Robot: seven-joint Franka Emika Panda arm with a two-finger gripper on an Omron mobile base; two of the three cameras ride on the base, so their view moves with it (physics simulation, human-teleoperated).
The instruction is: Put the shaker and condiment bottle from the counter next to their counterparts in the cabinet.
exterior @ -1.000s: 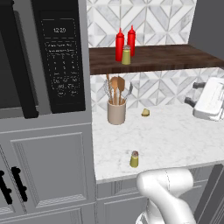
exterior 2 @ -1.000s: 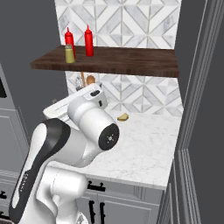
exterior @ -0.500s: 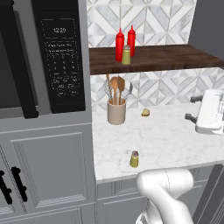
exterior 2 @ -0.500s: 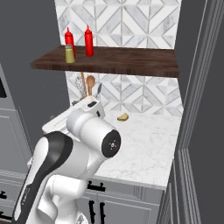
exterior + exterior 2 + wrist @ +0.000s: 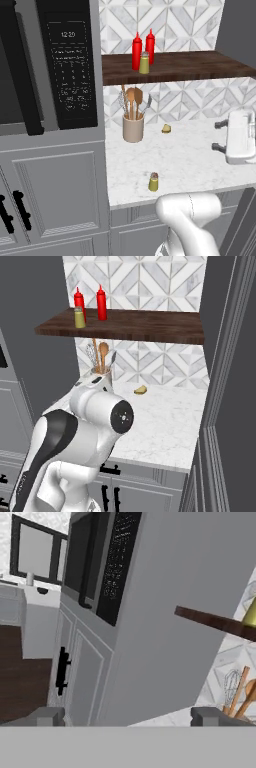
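Two red bottles [image 5: 136, 51] and one shaker [image 5: 144, 63] stand together on the shelf [image 5: 200, 66], so the bottle half looks done. Second shaker [image 5: 153, 182] waits upright near the counter [image 5: 185, 160] front edge, at 5 o'clock from the utensil crock [image 5: 133, 127]. Gripper [image 5: 218, 135] hangs at the counter's 3 o'clock side, jaws spread, empty. Next: swing over that shaker, descend, pinch below its cap.

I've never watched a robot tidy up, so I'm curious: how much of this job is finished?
About half. Two slim red squeeze bottles stand beside an olive-yellow grey-capped shaker on the dark brown wooden shelf. Nothing is in hand: the end effector hangs open over the white marble counter. Left to do: the matching counter shaker.
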